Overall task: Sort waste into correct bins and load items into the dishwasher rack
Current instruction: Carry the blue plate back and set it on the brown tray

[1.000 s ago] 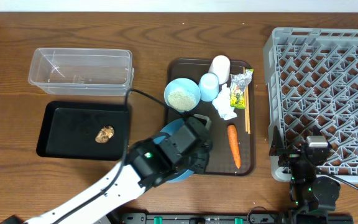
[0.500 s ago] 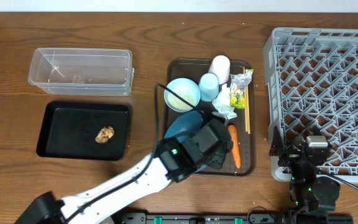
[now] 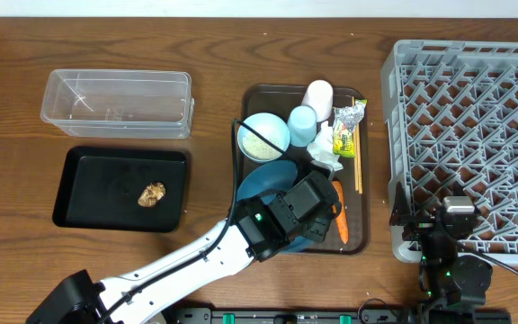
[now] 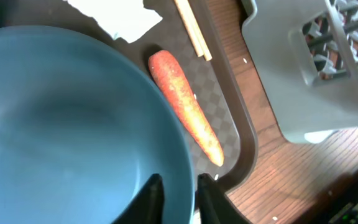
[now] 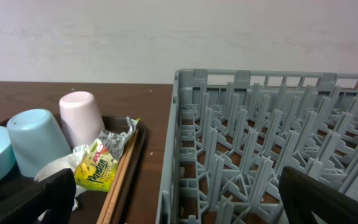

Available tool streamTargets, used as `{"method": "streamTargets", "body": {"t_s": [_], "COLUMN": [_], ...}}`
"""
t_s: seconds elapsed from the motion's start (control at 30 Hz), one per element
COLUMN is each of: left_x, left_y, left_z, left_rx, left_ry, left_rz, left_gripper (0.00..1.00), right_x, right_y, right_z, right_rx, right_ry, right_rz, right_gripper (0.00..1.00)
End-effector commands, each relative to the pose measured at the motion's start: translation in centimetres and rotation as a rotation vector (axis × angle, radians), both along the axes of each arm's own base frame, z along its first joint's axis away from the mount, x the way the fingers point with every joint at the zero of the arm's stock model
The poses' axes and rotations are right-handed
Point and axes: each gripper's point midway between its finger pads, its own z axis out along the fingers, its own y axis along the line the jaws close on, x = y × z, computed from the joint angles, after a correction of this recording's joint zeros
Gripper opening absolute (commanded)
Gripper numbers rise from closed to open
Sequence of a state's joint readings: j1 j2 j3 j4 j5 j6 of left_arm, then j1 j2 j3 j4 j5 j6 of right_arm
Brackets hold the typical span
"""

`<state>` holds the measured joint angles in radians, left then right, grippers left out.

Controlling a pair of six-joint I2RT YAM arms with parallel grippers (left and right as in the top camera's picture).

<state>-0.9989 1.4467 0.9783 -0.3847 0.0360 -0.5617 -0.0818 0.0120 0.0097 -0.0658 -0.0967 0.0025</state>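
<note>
Overhead: the left tool (image 3: 317, 211) has swung right within the last second, carrying the dark-blue plate (image 3: 263, 184) from the near-left corner of the brown serving tray (image 3: 362, 241) to the tray's middle. The plate now lies below the light-blue bowl (image 3: 263, 137) of rice, with its edge just beside the carrot (image 3: 337, 211). The food lump (image 3: 152, 193) lies in the black tray (image 3: 70, 189) and the clear tub (image 3: 115, 103) holds nothing that can be made out; neither has shifted. The grey rack (image 3: 475, 117) looks bare. Left wrist: the plate (image 4: 61, 124) fills the view, and its rim runs between the two fingers (image 4: 151, 193) at the bottom edge. They are slightly parted, and it cannot be told whether they pinch the rim or have begun to let go. The carrot (image 4: 185, 106) lies close outside the rim, with the chopsticks (image 4: 191, 28) and tissue (image 4: 117, 15) beyond it. Right wrist: the right tool (image 5: 179, 186) stands wide open and empty beside the rack (image 5: 260, 124), unmoved. It faces the white cup (image 5: 82, 118), light-blue cup (image 5: 36, 140) and snack wrapper (image 5: 101, 162). The plate seems to have been brought back onto the tray, perhaps for release. Most of the waste is unsorted and the rack is yet to be loaded.
</note>
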Motion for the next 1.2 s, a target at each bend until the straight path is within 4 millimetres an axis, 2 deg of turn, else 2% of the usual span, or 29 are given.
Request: {"method": "streamTargets", "body": {"t_s": [0.0,0.2,0.33,0.43,0.47,0.5,0.63,0.77,0.87,0.93,1.0,1.17], "left_x": [0.7,0.3,0.5,1.2,1.6,2.2,3.6,4.8,5.3,5.8,6.5,8.4], "left_y": [-0.5,0.0,0.1,0.4,0.8,1.4,4.8,8.3,8.2,7.9,7.6,6.9], "left_z": [1.5,1.0,1.5,3.1,3.7,4.4,6.1,7.6,8.3,8.0,6.9,2.9], "left_rx": [-0.017,0.011,0.012,-0.010,-0.015,-0.012,0.066,0.166,0.143,0.124,0.142,0.234], "left_ry": [-0.038,-0.021,-0.047,-0.076,-0.079,-0.077,-0.019,0.029,0.054,0.064,0.074,0.085], "left_rz": [0.002,0.002,-0.018,-0.002,0.012,0.032,0.099,0.134,0.056,0.041,0.041,-0.001], "left_gripper": [0.27,0.28,0.29,0.37,0.43,0.52,0.70,0.72,0.73,0.73,0.78,0.87], "right_x": [0.0,0.0,0.0,0.0,0.0,0.0,0.0,0.0,0.0,0.0,0.0,0.0], "right_y": [-0.4,-0.4,-0.4,-0.4,-0.4,-0.4,-0.4,-0.4,-0.4,-0.4,-0.4,-0.4], "right_z": [-0.1,-0.1,-0.1,-0.1,-0.1,-0.1,-0.1,-0.1,-0.1,-0.1,-0.1,-0.1], "right_rx": [-0.015,-0.015,-0.015,-0.015,-0.015,-0.015,-0.015,-0.015,-0.015,-0.015,-0.015,-0.015], "right_ry": [-0.001,-0.001,-0.001,-0.001,-0.001,-0.001,-0.001,-0.001,-0.001,-0.001,-0.001,-0.001], "right_rz": [-0.014,-0.014,-0.014,-0.014,-0.014,-0.014,-0.014,-0.014,-0.014,-0.014,-0.014,-0.014], "right_gripper": [0.99,0.99,0.99,0.99,0.99,0.99,0.99,0.99,0.99,0.99,0.99,0.99]}}
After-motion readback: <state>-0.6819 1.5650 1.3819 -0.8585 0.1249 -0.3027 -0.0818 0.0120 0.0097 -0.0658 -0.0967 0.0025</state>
